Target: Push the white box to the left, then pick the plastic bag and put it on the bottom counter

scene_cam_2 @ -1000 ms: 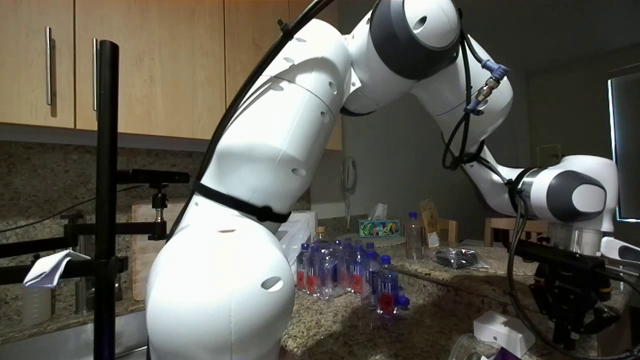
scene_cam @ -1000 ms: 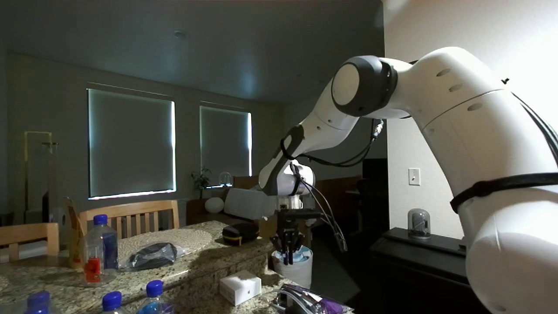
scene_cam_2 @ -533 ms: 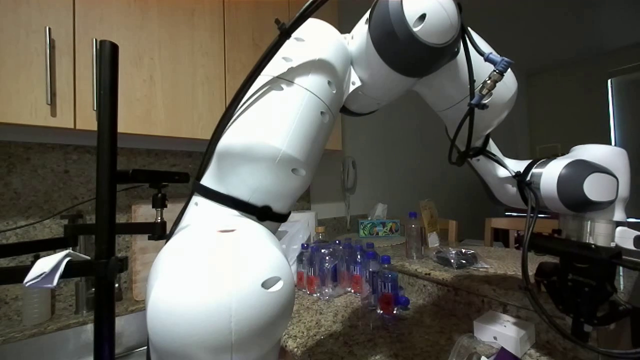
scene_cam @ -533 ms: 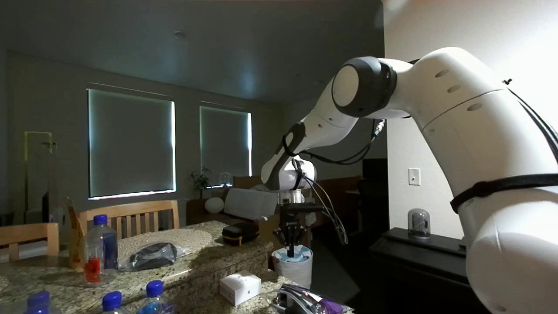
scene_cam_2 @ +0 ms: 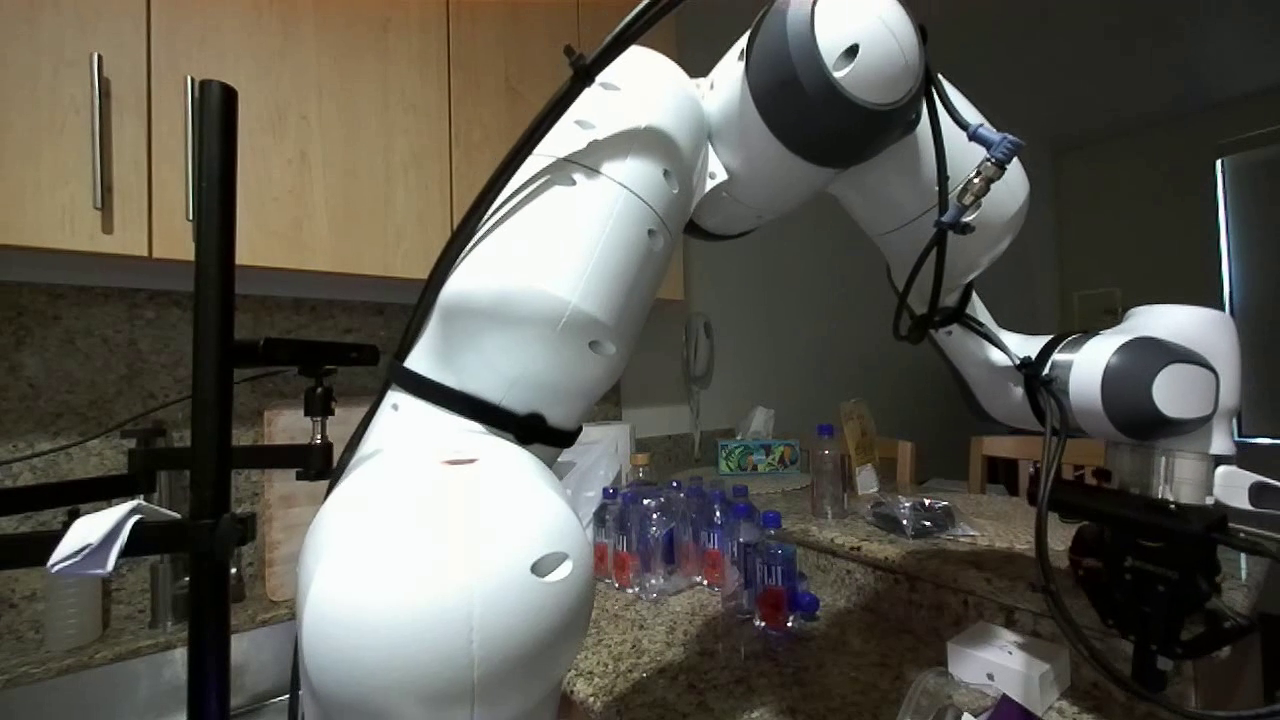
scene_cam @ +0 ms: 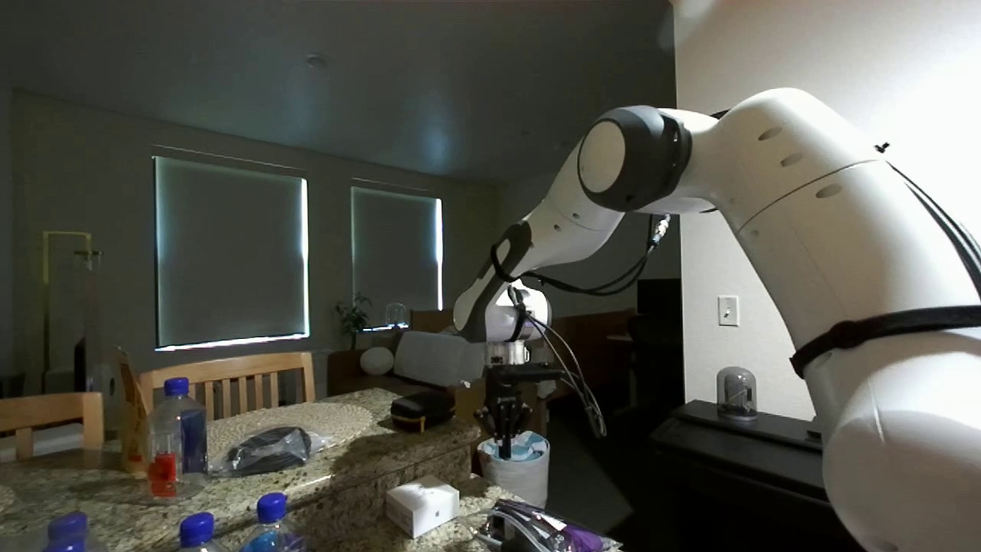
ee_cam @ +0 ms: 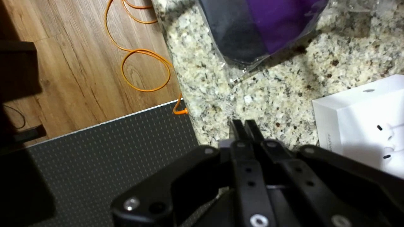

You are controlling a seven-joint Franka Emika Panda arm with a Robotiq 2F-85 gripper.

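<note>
Overall, the bench (scene_cam_2: 660, 650) is a speckled granite counter built in two levels: an upper tier (scene_cam: 337, 452) and a lower tier (ee_cam: 274, 104). The robot arm (scene_cam: 820, 222), white with dark grey joint covers, is arched, with its wrist at the low end. A wooden chair (scene_cam: 230, 369) stands behind the upper tier. A white bin (scene_cam: 525, 483), with light blue material (scene_cam: 529, 446) at its mouth, stands past the end of the bench.

The tool (ee_cam: 244, 124) points downward and is clenched; its fingers (ee_cam: 249, 186) lie side by side with a thin slit between them. In the wrist view the tips appear against the lower tier near its edge; their height above the stone cannot be told.

Blue-capped water bottles (scene_cam_2: 690, 540) are grouped on the lower tier; a further bottle (scene_cam: 178, 441) stands upright on the upper tier. The plastic bag (scene_cam: 272, 451), clear and containing a dark item (scene_cam_2: 912, 515), lies on the upper tier, well apart from the tool. A second clear bag (ee_cam: 244, 41), containing a black and purple item (ee_cam: 277, 26), lies on the lower tier near the edge. A black case (scene_cam: 423, 411) rests at the end of the upper tier.

The white box (scene_cam: 423, 506) lies flat on the lower tier, near the step between the two levels, and is apart from both the tool and the second clear bag. Its top face carries printed earbuds (ee_cam: 390, 137); one side carries a small logo (ee_cam: 368, 90).
</note>
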